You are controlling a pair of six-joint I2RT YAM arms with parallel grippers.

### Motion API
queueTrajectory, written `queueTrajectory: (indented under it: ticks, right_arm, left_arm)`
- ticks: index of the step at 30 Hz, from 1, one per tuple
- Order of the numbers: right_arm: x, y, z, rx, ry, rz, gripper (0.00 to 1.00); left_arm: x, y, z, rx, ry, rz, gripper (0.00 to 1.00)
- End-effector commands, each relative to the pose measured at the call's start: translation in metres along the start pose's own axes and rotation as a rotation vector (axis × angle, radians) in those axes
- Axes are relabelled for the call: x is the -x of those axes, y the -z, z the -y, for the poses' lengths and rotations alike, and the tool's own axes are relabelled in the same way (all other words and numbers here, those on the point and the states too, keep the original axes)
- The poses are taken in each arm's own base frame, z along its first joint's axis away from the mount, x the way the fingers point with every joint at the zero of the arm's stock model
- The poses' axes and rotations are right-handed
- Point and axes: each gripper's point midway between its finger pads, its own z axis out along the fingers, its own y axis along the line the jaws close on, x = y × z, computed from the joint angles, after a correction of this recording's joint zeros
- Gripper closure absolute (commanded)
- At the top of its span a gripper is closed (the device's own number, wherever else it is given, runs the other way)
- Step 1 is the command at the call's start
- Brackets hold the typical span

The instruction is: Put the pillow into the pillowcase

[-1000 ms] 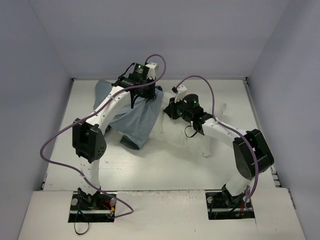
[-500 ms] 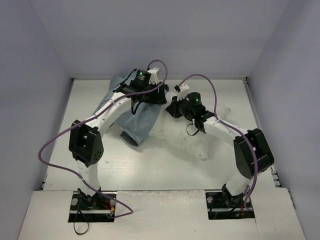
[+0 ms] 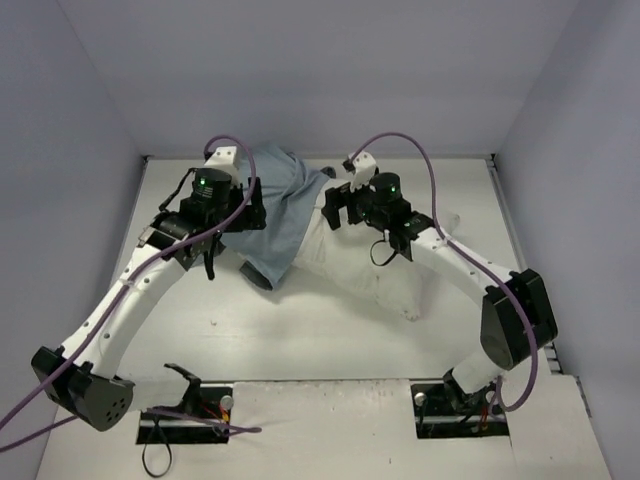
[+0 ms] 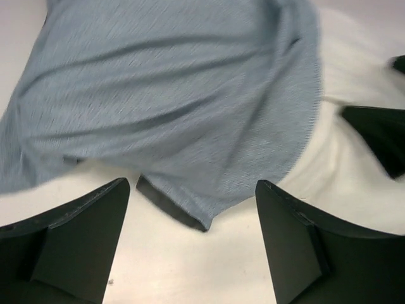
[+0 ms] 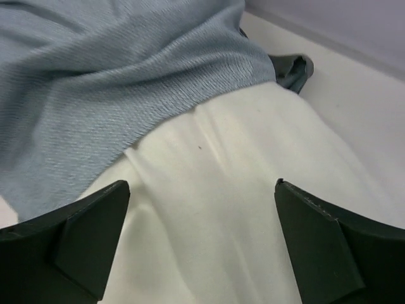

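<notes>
Beneath the left hand [image 4: 193,190] and right hand [image 5: 202,187], both wide open, the pillowcase [image 3: 285,200] overlaps the pillow [image 3: 360,272].

Nothing you can read in any view: no txt, labels, brand names or nos. legible on the pillowcase [image 3: 285,200] or the pillow [image 3: 355,268].
</notes>
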Motion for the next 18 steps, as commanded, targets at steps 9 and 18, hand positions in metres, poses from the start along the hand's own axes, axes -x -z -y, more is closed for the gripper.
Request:
queueTrajectory:
  ticks: [9,18]
  right_arm:
    - [0.057,0.057,-0.052,0.084,0.172,0.149,0.02]
    - [0.002,0.073,-0.037,-0.007,0.098,0.068,0.00]
  left_arm:
    - [-0.093,-0.040,-0.019,0.050,0.277,-0.222,0.23]
    - [-0.115,-0.031,0.034,-0.135,0.081,-0.214,0.23]
